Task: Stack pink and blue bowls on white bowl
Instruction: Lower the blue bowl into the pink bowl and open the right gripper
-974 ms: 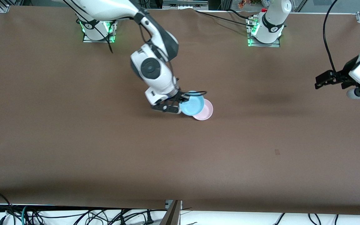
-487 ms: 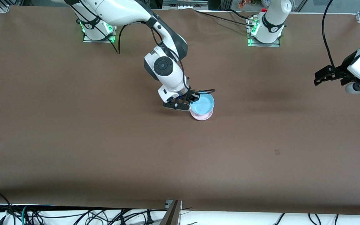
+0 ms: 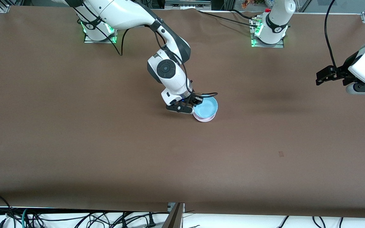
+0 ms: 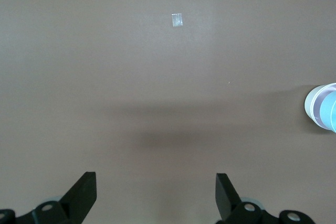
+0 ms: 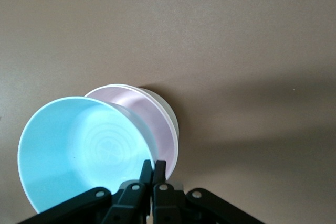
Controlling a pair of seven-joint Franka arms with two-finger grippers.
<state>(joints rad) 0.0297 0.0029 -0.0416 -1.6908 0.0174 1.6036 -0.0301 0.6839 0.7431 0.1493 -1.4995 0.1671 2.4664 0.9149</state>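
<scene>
My right gripper (image 3: pixel 196 103) is shut on the rim of the light blue bowl (image 3: pixel 206 107), near the middle of the table. The blue bowl (image 5: pixel 84 150) hangs tilted over the pink bowl (image 5: pixel 149 111) and covers most of it. In the front view only a pink edge (image 3: pixel 205 119) shows below the blue. The pink bowl sits nested in the white bowl (image 5: pixel 172 116), whose rim peeks out beneath it. My left gripper (image 3: pixel 322 77) waits open and empty in the air at the left arm's end of the table, fingers wide (image 4: pixel 156 182).
A small pale tape mark (image 3: pixel 281 154) lies on the brown table cover, nearer the front camera and toward the left arm's end. Cables hang along the table's front edge (image 3: pixel 182 209).
The right gripper carried the blue bowl toward the left arm's end, from beside the pink bowl to over it, and lowered it. The left arm drifted slightly away from the front camera.
</scene>
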